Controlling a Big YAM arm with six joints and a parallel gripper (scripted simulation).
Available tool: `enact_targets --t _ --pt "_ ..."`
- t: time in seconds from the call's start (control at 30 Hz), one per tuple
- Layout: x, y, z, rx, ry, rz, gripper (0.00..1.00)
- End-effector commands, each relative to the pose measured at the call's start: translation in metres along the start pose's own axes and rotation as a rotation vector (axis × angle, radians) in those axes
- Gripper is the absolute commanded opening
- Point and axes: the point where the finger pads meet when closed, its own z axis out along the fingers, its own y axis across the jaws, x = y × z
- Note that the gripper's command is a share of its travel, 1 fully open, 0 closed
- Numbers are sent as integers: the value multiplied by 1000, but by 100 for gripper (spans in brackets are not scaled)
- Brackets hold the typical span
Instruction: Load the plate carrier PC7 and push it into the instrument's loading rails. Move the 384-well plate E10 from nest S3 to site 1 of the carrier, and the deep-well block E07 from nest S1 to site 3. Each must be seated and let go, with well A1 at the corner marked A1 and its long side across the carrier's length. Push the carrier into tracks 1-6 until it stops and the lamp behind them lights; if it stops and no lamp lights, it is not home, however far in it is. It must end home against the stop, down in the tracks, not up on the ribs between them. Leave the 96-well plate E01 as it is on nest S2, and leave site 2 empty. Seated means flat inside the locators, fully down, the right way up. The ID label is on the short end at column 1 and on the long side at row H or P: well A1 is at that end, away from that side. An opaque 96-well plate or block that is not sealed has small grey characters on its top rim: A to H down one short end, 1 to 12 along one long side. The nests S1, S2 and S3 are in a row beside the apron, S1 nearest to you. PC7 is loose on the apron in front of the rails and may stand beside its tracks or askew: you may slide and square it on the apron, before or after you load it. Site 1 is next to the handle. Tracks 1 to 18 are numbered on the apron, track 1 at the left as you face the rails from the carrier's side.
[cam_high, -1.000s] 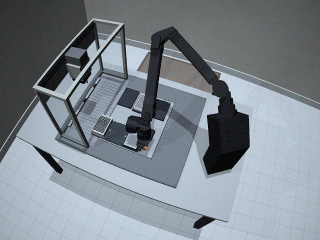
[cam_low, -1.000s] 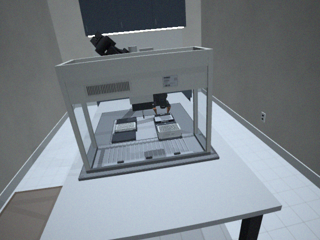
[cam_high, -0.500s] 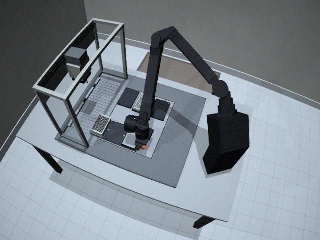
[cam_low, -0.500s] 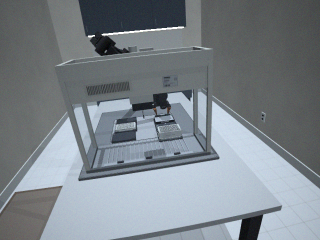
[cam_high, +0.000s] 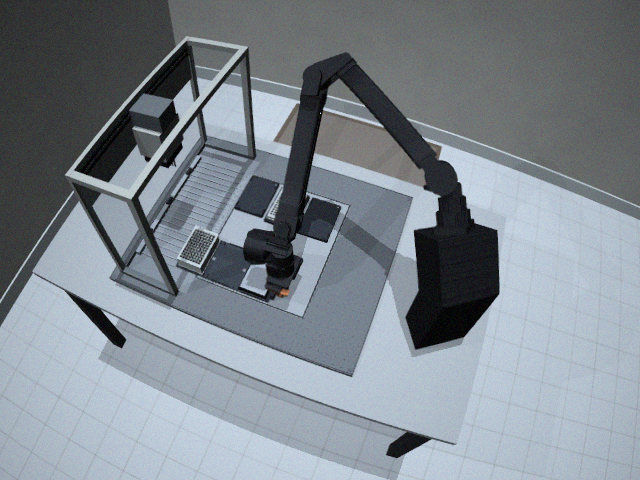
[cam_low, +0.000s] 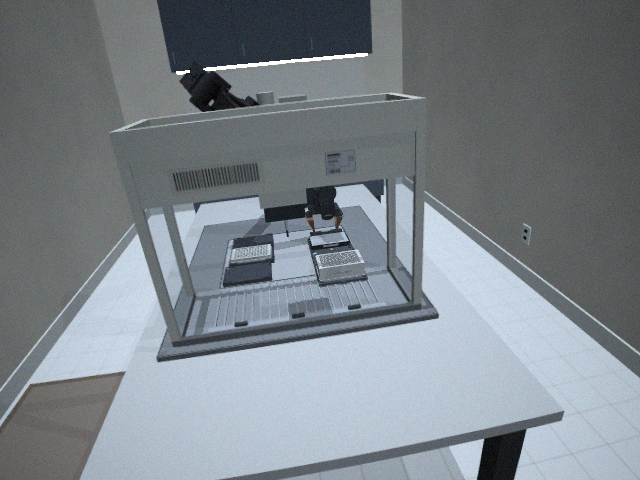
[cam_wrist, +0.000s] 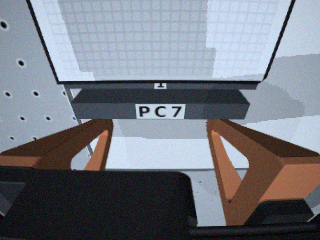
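Instrument frame (cam_high: 135, 204) sits on the table (cam_high: 423, 408); rails (cam_low: 289, 302) inside it, no lamp visible lit. Carrier (cam_high: 227, 260) is on the apron in front of the rails, loaded: deep block (cam_high: 196, 249) at the rail-end site, flat fine-well plate (cam_wrist: 165, 35) at the handle-end site, middle site bare. 96-well plate (cam_low: 250, 253) on its nest. Tool (cam_wrist: 160, 145) spread wide, holding nothing, just behind the handle (cam_wrist: 159, 103) marked PC7. Looks like the push step. Next: check the carrier lines up with tracks 1-6, then push on the handle, straight and low.
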Motion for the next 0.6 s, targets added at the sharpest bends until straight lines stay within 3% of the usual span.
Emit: enact_targets --t 0.0,0.57 --pt "-36 1 -14 -9 -61 27 80" --pt "-52 0 -15 -8 -62 22 80"
